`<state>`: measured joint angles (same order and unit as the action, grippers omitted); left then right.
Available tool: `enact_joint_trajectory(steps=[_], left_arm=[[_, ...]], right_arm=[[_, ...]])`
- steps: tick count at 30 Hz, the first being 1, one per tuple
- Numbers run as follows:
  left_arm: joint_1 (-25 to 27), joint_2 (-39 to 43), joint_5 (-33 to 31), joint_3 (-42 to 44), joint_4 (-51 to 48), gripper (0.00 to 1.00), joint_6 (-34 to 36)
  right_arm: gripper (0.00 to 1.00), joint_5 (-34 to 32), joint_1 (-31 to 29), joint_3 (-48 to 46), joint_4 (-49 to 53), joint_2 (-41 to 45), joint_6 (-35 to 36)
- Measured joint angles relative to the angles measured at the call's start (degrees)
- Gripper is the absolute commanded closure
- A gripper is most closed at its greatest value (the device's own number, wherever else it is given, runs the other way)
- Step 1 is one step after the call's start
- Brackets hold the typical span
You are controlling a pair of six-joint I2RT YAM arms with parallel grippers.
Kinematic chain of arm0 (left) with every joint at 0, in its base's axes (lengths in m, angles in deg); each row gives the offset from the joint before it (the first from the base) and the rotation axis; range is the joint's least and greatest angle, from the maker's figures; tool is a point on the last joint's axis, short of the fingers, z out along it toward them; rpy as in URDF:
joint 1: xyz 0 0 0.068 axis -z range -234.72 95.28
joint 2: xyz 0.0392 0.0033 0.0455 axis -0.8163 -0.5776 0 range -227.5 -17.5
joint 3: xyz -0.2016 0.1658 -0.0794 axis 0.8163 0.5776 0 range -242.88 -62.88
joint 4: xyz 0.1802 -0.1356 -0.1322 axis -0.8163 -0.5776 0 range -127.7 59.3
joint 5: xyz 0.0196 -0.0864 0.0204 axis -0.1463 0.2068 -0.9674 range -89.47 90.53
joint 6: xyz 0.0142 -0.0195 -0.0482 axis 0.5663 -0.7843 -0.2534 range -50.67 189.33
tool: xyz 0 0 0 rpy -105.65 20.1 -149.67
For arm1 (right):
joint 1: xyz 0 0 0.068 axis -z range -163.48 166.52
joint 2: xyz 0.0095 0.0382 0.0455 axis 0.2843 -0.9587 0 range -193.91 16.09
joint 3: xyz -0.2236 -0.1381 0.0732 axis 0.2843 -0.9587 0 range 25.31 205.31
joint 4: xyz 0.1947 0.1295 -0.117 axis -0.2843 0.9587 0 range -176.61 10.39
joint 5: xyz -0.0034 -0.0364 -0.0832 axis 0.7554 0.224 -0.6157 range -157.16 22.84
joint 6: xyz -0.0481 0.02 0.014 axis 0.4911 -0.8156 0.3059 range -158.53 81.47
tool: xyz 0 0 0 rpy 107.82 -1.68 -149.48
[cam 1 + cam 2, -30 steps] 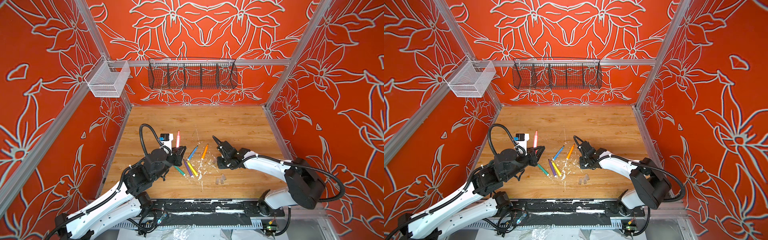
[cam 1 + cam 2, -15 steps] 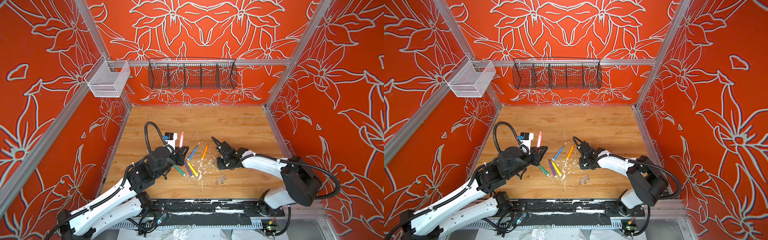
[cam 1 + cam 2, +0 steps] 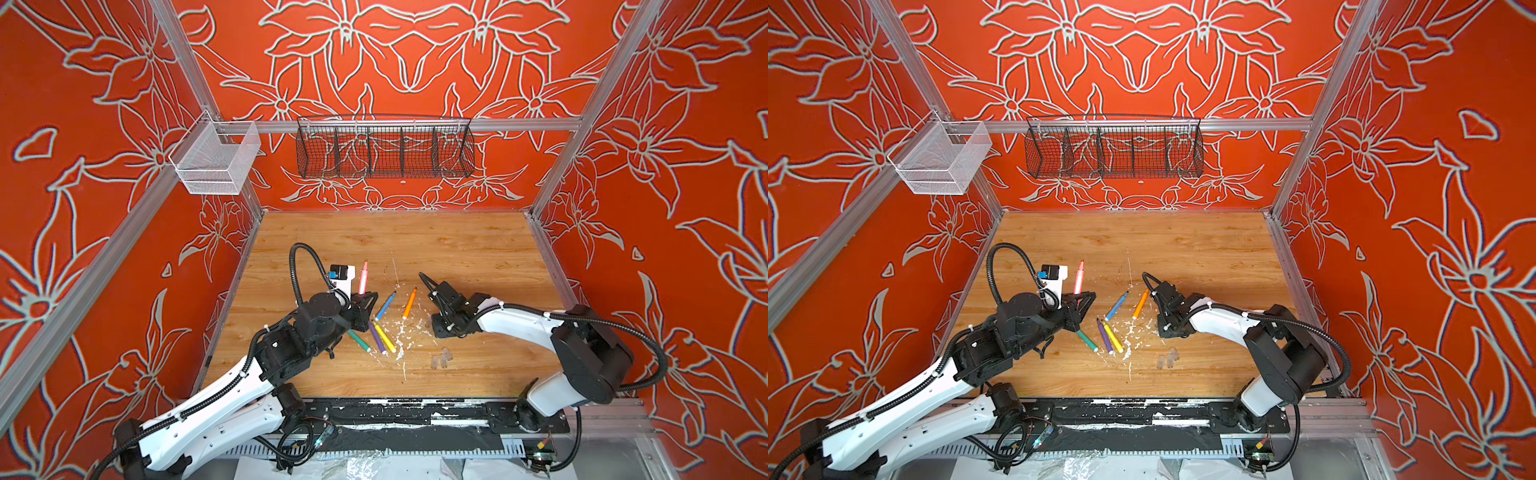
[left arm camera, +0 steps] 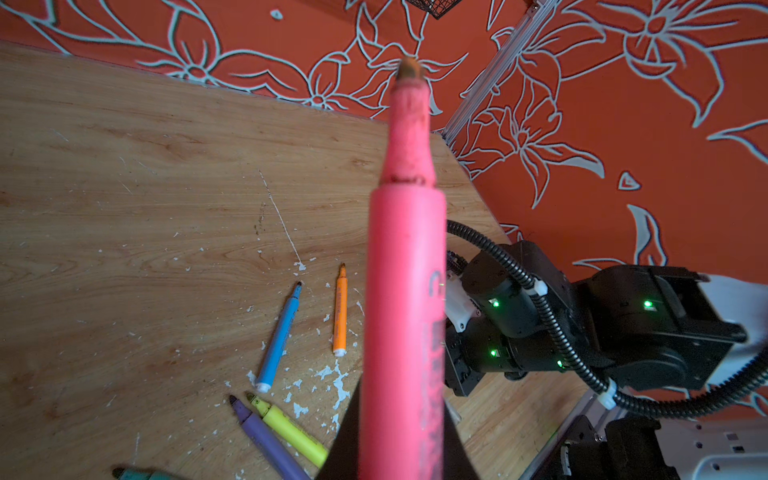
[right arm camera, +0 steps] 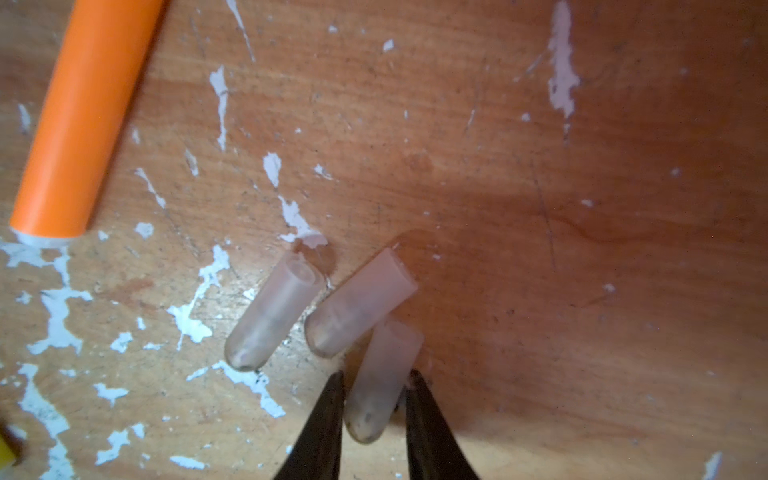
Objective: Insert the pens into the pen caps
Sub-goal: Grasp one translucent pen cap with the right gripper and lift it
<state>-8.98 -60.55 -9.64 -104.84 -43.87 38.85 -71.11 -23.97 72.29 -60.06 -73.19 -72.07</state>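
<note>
Right wrist view: the right gripper (image 5: 376,376) hovers above one pen cap (image 5: 380,386), jaws open and empty. The cap's long axis runs in line with the jaws, open mouth pointing away from the wrist. The left gripper (image 3: 365,297) is clamped on the pink-red pen (image 3: 363,279), tip up, well apart leftward over the worktop (image 3: 457,249).

- Wooden desk (image 3: 457,249), speckled with white flecks (image 3: 400,352).
- Blue pen (image 3: 385,306) and orange pen (image 3: 409,303) lie apart.
- Green pen (image 3: 359,341), purple pen (image 3: 376,338) and yellow pen (image 3: 384,337) lie close together.
- Clear pen caps (image 3: 440,360) lie nearer the front; they look like three, but they are blurred.
</note>
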Motion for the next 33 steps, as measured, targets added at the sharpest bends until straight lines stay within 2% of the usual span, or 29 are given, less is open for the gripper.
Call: enact_joint_trajectory(steps=[7, 13, 25, 28, 33], left_arm=[[-0.1, 0.0, 0.7, 0.1, 0.5, 1.0, 0.9], [-0.6, -0.4, 1.5, 0.4, 0.9, 1.0, 0.9], [-0.7, -0.4, 1.4, 0.7, 0.9, 1.0, 0.9], [-0.8, -0.3, 1.4, 0.7, 0.9, 1.0, 0.9], [-0.8, -0.3, 1.3, 0.7, 0.9, 1.0, 0.9]], right_arm=[[0.8, -2.5, 0.0, 0.8, 1.3, -0.8, -0.1], [0.73, -3.8, 0.0, 2.1, 2.4, -2.0, -0.1], [0.69, -4.8, 0.0, 4.3, 3.2, -4.1, -0.1], [0.69, -4.8, 0.2, 4.4, 3.1, -4.3, -0.1], [0.78, -4.3, 0.7, 4.9, 2.7, -4.8, -0.1]])
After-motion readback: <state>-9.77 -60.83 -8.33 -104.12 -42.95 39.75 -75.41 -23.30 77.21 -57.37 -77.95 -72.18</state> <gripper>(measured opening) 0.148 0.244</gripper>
